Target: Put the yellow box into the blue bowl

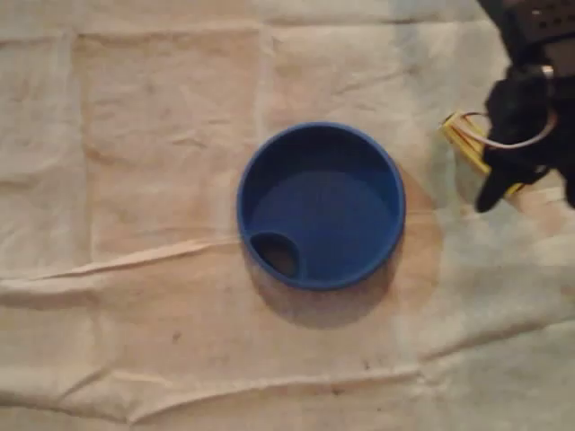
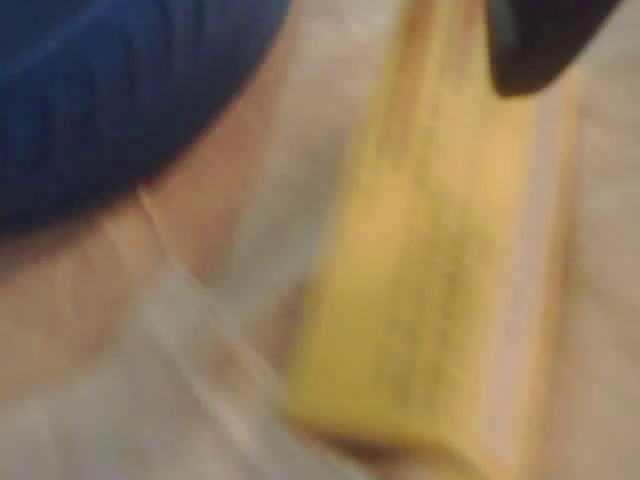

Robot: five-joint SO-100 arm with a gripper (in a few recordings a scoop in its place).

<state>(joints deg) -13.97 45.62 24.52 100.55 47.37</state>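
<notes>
Your gripper sits at the far right of the overhead view, directly over the yellow box, which lies on the wrinkled cloth just right of the blue bowl and not touching it. The bowl is in the middle of the cloth with nothing inside. In the blurred wrist view, one dark finger is at the box's far edge. You cannot tell from these views whether the jaws are clamped on the box or loose.
</notes>
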